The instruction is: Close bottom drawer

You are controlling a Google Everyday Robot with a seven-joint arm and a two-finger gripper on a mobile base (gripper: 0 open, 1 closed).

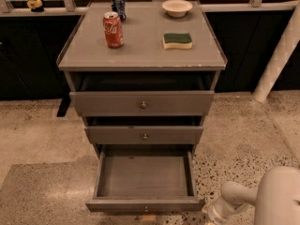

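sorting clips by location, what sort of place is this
Likely an office or lab break area, not certain: speckled polished floor, a grey cabinet topped with a cola can, sponge and bowl. The gripper sits low right, near the open bottom drawer.

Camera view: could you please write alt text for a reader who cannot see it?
The bottom drawer of a grey three-drawer cabinet stands pulled far out and bare inside, with the robot's claw low beside its front corner, at the picture's right. A red can, a blue can, a bowl and a sponge sit on top.
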